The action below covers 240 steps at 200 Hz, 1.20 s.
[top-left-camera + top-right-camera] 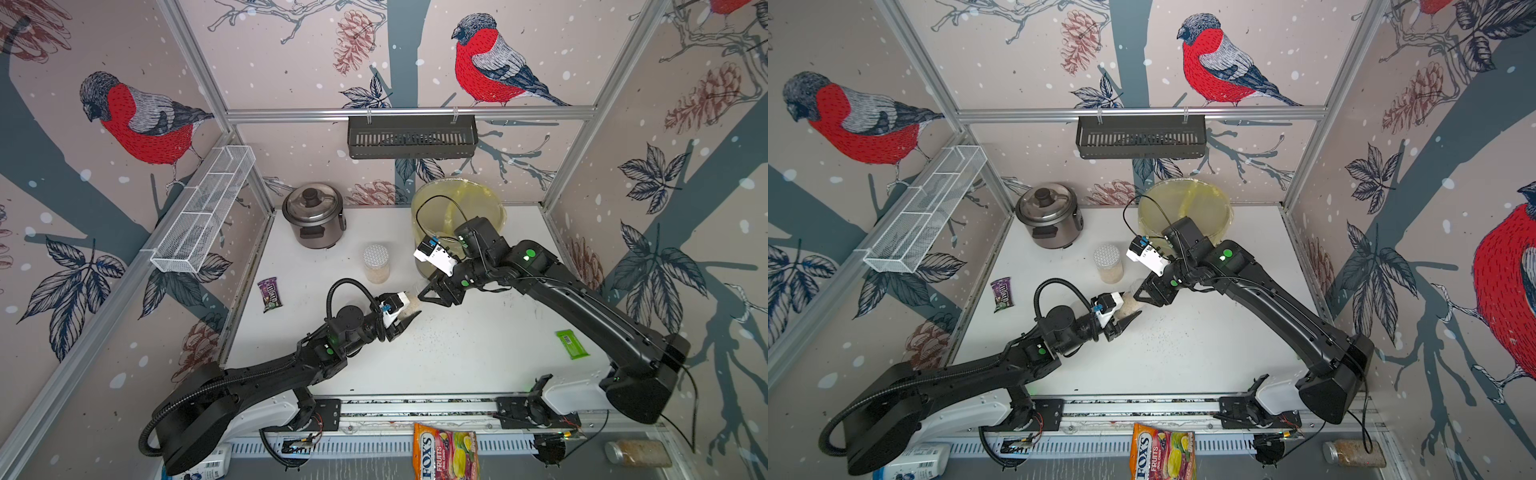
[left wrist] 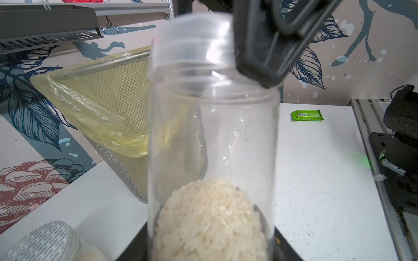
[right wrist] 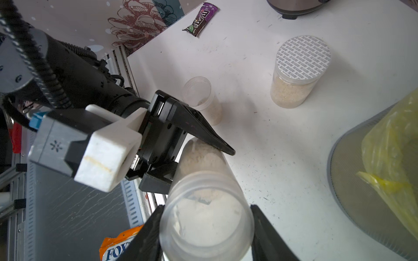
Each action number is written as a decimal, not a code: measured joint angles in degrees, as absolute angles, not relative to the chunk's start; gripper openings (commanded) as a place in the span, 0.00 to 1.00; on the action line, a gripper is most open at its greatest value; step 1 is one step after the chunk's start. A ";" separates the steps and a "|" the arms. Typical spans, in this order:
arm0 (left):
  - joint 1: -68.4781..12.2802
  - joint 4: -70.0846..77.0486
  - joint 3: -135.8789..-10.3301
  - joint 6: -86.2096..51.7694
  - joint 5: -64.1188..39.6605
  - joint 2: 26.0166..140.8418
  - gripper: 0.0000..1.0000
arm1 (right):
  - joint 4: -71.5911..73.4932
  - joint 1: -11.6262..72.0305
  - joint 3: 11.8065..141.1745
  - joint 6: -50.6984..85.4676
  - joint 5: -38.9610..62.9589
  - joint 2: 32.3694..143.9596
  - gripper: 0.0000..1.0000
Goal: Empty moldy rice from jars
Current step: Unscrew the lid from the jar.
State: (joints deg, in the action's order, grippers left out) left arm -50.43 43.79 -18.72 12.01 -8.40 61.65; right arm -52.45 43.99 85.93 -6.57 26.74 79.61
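White table: three jars, two packets, one bin.

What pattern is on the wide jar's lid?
The lid is silver-white with rows of tiny grey marks, clearest in the right wrist view.

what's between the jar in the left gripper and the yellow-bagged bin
Nothing on the table, but the jar has its clear lid on, clasped by the right gripper, whose wrist hangs at the bin near side.

Three clear jars out here: narrow jar, second narrow jar, wide silver-lidded jar. One rice cooker, one mesh bin, one M&M's packet, one green packet, one Fox's bag.
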 measured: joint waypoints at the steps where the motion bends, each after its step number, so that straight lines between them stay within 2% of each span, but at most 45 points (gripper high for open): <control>1: -50.43 43.83 -18.72 12.01 -8.40 61.65 0.00 | -52.45 43.97 85.95 -6.68 26.76 79.61 0.48; 31: -50.43 44.18 -18.81 12.03 -8.82 61.80 0.00 | -53.74 42.39 86.32 -12.71 28.62 79.61 0.52; 106: -49.98 42.94 -19.07 12.45 -9.41 61.69 0.00 | -54.26 41.85 85.65 -23.97 29.50 79.64 0.52; 240: -49.43 39.83 -19.09 12.21 -10.28 62.46 0.00 | -49.06 45.58 80.93 -27.14 25.67 78.06 0.67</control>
